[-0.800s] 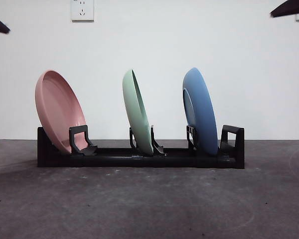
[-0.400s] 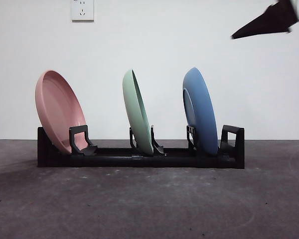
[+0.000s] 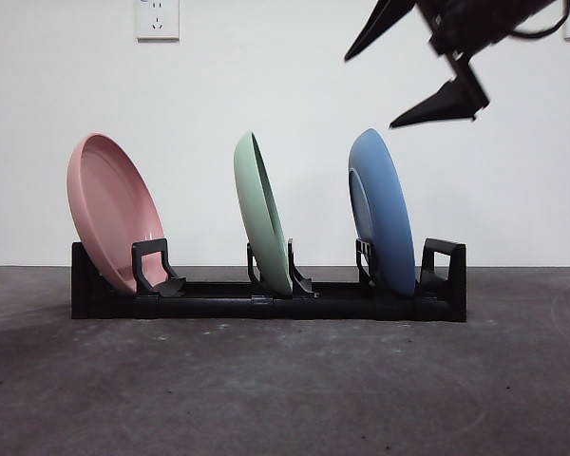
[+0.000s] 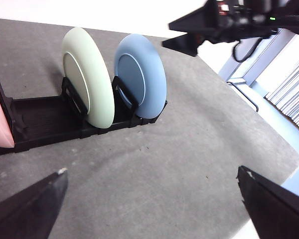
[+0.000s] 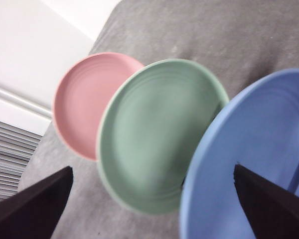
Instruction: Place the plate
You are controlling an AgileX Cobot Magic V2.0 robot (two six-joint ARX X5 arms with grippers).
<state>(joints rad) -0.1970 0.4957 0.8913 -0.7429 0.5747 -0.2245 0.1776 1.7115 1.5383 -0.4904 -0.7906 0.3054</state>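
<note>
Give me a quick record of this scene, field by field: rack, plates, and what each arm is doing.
rack: black rack on the grey table
plates: pink plate, green plate, blue plate, all standing tilted in the rack
right gripper: above the blue plate, fingers open, holding nothing
left gripper: back from the rack, fingers open, holding nothing
wall: white, with a socket

Pink plate (image 3: 112, 211), green plate (image 3: 262, 213), blue plate (image 3: 381, 211), black rack (image 3: 266, 299).
</note>
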